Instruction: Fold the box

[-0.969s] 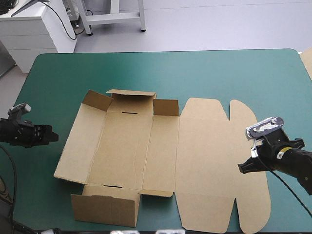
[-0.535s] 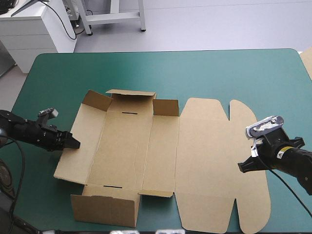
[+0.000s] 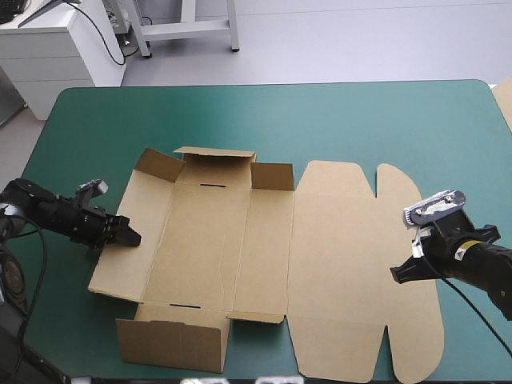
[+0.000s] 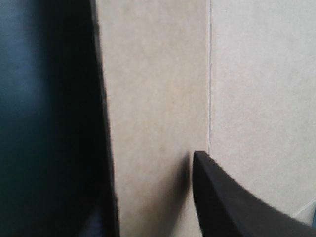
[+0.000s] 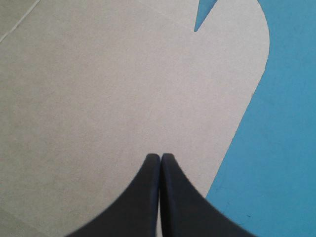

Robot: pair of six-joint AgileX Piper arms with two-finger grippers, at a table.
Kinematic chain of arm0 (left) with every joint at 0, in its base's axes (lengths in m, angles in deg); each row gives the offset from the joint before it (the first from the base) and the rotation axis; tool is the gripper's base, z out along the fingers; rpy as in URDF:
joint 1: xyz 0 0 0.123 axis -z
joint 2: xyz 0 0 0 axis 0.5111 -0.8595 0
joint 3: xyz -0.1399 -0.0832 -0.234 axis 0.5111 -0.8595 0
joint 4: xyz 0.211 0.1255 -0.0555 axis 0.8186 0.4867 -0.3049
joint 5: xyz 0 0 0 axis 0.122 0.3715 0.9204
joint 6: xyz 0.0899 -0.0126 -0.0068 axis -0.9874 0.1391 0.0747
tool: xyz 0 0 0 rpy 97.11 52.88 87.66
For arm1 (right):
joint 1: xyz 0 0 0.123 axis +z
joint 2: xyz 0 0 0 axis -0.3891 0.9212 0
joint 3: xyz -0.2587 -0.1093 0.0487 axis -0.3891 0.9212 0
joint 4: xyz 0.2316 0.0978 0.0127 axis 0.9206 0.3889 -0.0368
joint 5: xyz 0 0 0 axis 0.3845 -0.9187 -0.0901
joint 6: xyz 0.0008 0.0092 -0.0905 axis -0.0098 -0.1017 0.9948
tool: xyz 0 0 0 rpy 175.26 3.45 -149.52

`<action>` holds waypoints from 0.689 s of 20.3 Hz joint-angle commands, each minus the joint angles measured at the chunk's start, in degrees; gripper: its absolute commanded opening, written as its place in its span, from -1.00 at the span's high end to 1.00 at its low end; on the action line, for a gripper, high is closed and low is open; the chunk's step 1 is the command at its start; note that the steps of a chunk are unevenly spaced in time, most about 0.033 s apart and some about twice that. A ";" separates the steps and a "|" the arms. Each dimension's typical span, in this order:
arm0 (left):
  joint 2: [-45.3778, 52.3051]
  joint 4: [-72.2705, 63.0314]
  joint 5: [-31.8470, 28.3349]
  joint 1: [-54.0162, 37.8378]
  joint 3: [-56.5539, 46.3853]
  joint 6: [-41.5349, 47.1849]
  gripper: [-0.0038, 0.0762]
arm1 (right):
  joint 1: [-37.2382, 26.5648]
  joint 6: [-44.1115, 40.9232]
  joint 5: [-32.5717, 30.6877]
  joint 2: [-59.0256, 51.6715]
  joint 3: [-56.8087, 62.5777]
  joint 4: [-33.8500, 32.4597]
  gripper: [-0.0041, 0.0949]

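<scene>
The brown box [image 3: 240, 240] lies opened out on the teal-green cover. Its far flaps and its near-left wall are raised, and the lid is flat to the right. My left gripper [image 3: 130, 238] is at the outer edge of the box's left panel. In the left wrist view the gripper [image 4: 153, 168] is open: one black finger [image 4: 232, 202] is over the board [image 4: 158, 74], the other is lost in the dark at the panel's edge. My right gripper [image 3: 398, 276] is shut, its tips [image 5: 160, 155] over the lid's rounded right flap [image 5: 98, 98], gripping nothing.
Bare teal-green cover [image 3: 320, 120] runs along the far side of the table and to the left of the box. An edge of more pale brown board [image 3: 505, 100] shows at the table's right edge.
My left gripper has moved right across the cover, from well clear of the box up to its left panel's edge. The right arm and the box have not moved.
</scene>
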 commanded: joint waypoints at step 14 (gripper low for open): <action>3.20 -11.22 6.15 1.68 -1.32 -5.21 0.91 | -0.46 0.37 3.21 -0.48 -1.58 0.22 0.96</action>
